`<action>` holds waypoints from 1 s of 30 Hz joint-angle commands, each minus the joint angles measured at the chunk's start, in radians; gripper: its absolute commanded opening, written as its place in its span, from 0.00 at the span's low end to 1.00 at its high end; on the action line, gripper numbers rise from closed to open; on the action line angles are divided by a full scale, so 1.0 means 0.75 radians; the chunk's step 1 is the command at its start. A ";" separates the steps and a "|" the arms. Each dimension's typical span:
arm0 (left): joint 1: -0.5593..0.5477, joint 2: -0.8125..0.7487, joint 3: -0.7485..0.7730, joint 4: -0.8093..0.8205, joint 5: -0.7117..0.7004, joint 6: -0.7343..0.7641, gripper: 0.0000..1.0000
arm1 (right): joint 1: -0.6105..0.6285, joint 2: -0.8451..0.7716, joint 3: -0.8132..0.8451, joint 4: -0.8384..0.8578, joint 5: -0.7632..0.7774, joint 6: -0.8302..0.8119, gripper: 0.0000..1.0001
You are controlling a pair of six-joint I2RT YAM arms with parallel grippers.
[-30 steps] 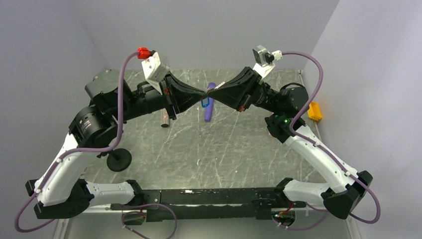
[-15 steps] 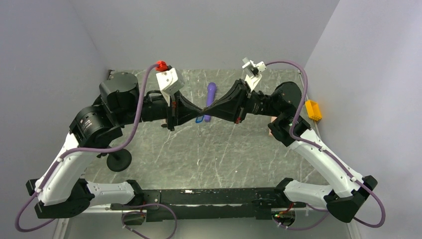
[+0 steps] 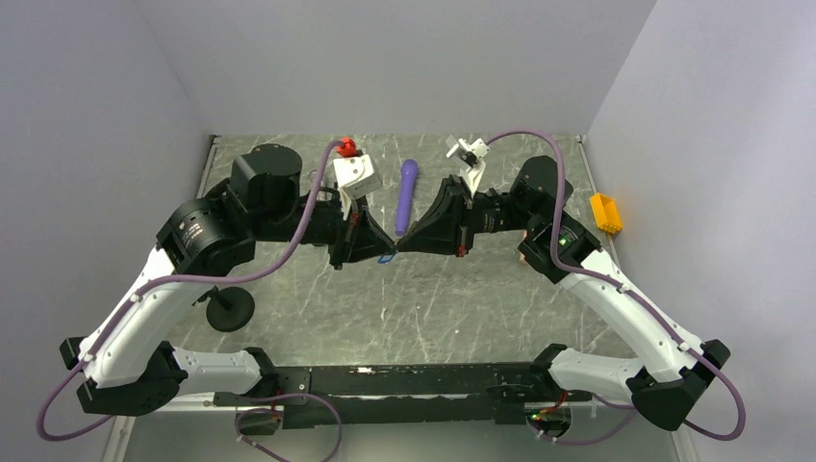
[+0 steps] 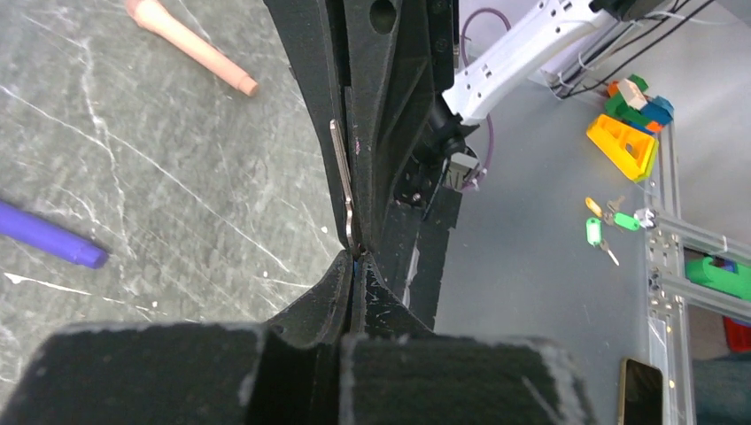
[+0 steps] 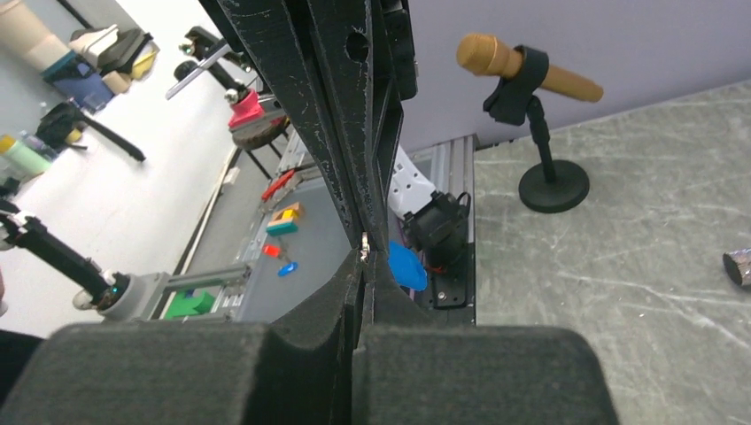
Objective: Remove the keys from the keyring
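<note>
My two grippers meet tip to tip high above the table, in front of the purple wand (image 3: 406,195). The left gripper (image 3: 384,253) is shut, with a sliver of blue between its jaws (image 4: 356,259). The keyring's blue tag (image 3: 388,258) hangs at the meeting point and shows beside the fingers in the right wrist view (image 5: 406,266). The right gripper (image 3: 402,247) is shut on a thin grey key; a glint of metal sits at its tips (image 5: 364,242). The key's flat grey blade (image 4: 341,177) lies along the right gripper's fingers in the left wrist view.
A peach cylinder (image 4: 190,44) lies on the table behind the right gripper. A black stand (image 3: 229,308) holding a brown cylinder (image 5: 522,66) is near the left arm. A small orange piece (image 3: 606,213) sits at the right edge. A silver cylinder end (image 5: 738,266) is just in view.
Both grippers, still tip to tip, have come down and toward the near edge, away from the purple wand. The blue tag moved with them.
</note>
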 commanded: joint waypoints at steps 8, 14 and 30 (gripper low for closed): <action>-0.013 0.000 0.062 0.045 0.066 -0.039 0.00 | -0.003 0.016 0.012 -0.099 -0.034 -0.053 0.00; -0.013 -0.037 0.117 0.064 -0.226 -0.026 0.40 | -0.005 -0.025 -0.009 -0.025 0.037 -0.024 0.00; -0.013 -0.378 -0.081 0.620 -0.598 -0.082 0.81 | -0.036 0.000 0.044 0.546 0.158 0.394 0.00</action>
